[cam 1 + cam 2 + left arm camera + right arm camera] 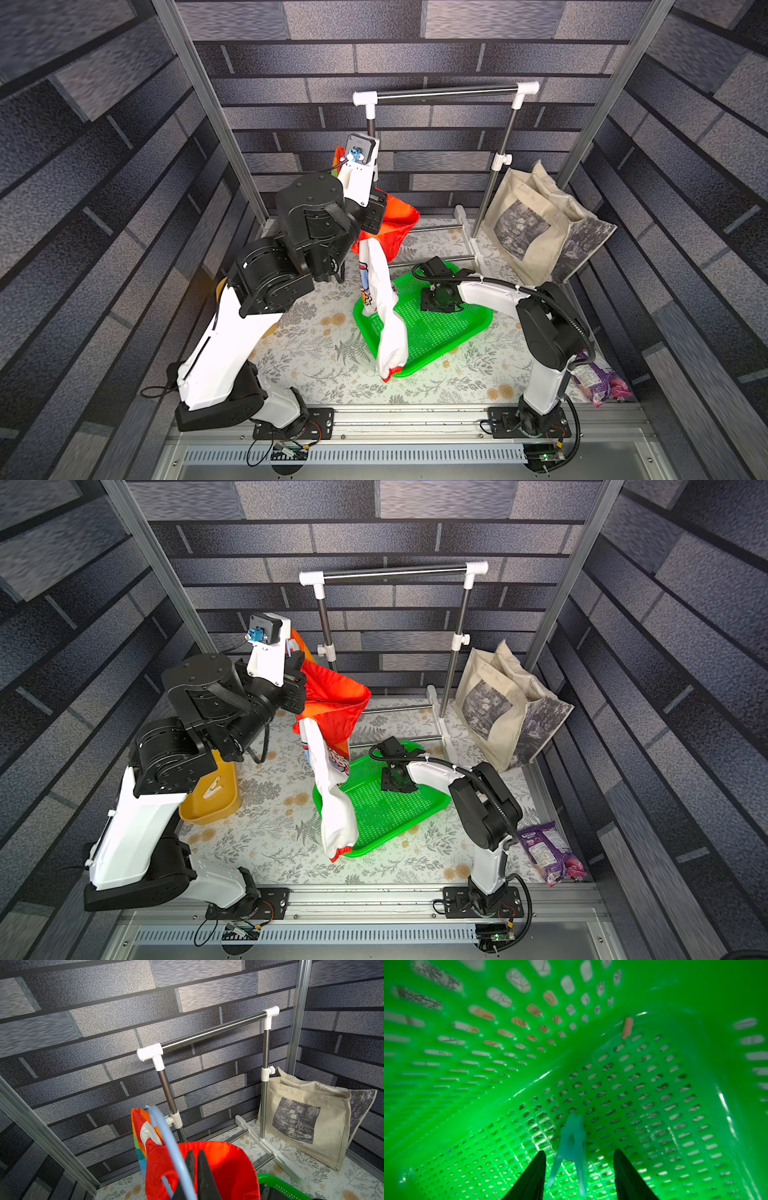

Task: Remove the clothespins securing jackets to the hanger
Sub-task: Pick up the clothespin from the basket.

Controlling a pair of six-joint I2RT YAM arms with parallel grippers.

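**Right pincer open over teal pin in basket; left pincer shut, jacket aloft**

Right pincer: down inside the green basket, fingers well apart. The teal clothespin lies on the perforated floor in the gap between them. Neither finger touches it, and nothing is held.

Left pincer: raised high beside the steel rack, fingers pressed together. The hanger, a pale-blue wire, runs right alongside the fingers, with the jacket's red cloth bunched around them. Cannot tell whether wire or cloth is pinched.

Jacket: hangs off the left pincer, clear of the rack. The orange-red half is spread up top. The white printed half and a sleeve trail down to the basket's near corner, red cuff lowest, over the rim.

White clothespin: lies in the yellow bin beside the left arm, seen in a top view, well apart from the jacket.

Basket and bin both sit on the floral-covered desk.
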